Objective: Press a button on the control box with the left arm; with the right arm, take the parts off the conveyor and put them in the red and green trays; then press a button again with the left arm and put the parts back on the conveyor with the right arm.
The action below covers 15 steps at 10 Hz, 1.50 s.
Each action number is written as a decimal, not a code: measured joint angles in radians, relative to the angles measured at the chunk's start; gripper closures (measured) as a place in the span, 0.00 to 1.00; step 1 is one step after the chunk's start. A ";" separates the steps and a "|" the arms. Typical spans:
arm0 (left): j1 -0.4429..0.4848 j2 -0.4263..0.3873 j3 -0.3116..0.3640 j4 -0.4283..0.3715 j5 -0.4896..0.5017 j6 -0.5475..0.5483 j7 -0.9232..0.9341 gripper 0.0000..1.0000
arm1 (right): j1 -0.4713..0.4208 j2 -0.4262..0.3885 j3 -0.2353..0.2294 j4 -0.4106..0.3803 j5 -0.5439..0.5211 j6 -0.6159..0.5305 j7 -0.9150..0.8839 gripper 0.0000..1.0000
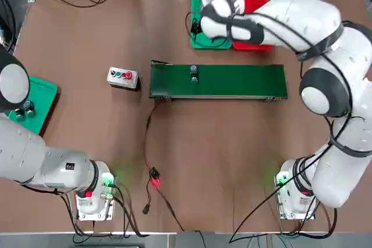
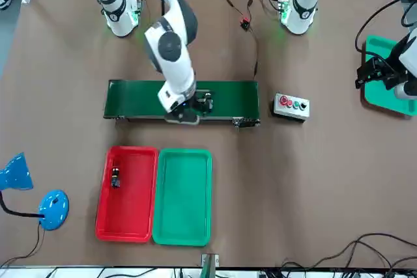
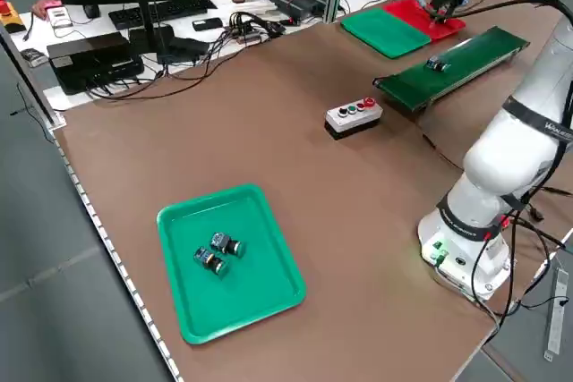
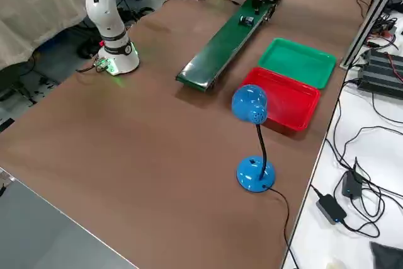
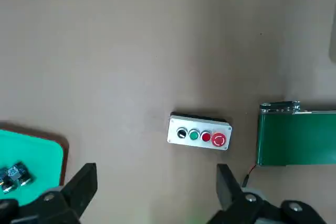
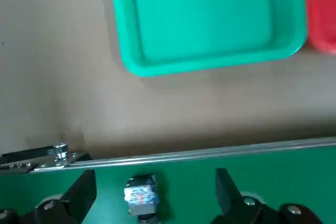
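One small part (image 6: 140, 195) sits on the green belt (image 1: 238, 79), right between the spread fingers of the right gripper (image 6: 152, 198), which hangs over it with its jaws wide apart and nothing in them. The fingers do not touch the part as far as I can see. Just past the belt's far edge from those jaws lies the green tray (image 6: 207, 17), bare inside, and touching its side is the red tray (image 2: 127, 193), where the other part (image 2: 115, 178) already lies near one end.

Well off from the right gripper, beyond the belt's end, stands the button box (image 1: 122, 77) on the brown table (image 1: 221, 155). The left gripper (image 5: 155, 182) hovers high above that box, jaws also wide apart and empty, with the box showing between its fingers far below. A darker green tray (image 3: 228, 261) with two more small parts (image 3: 218, 253) lies off to that gripper's side.
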 joint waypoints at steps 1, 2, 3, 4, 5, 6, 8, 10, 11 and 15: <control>0.000 0.000 0.000 0.000 0.000 0.000 0.000 0.00 | 0.024 0.024 0.000 -0.022 0.000 0.053 0.023 0.00; -0.001 0.000 0.000 0.000 0.000 0.000 0.000 0.00 | 0.042 0.049 0.000 -0.042 0.000 0.096 0.034 0.00; -0.001 0.000 -0.001 0.000 0.000 0.000 0.000 0.00 | 0.057 0.070 0.000 -0.054 0.000 0.116 0.035 0.00; 0.000 0.000 0.000 0.000 0.000 0.000 0.000 0.00 | 0.069 0.084 -0.001 -0.056 0.000 0.121 0.036 0.00; 0.000 0.000 0.000 0.000 0.000 0.000 0.000 0.00 | 0.080 0.091 -0.001 -0.057 0.000 0.121 0.036 0.00; 0.001 0.000 0.000 0.000 0.000 0.000 0.000 0.00 | 0.091 0.091 -0.001 -0.058 0.000 0.121 0.036 0.00; 0.001 0.000 0.000 0.000 0.000 0.000 0.000 0.00 | 0.111 0.092 -0.001 -0.060 0.000 0.121 0.047 0.00; 0.002 0.000 0.000 0.000 0.000 0.000 0.000 0.00 | 0.130 0.102 -0.002 -0.063 0.000 0.121 0.051 0.00; 0.002 0.000 0.000 0.000 0.000 0.000 0.000 0.00 | 0.134 0.109 -0.002 -0.063 0.000 0.121 0.051 0.00; 0.002 0.000 0.000 0.000 0.000 0.000 0.000 0.00 | 0.137 0.116 -0.004 -0.063 0.000 0.122 0.089 0.33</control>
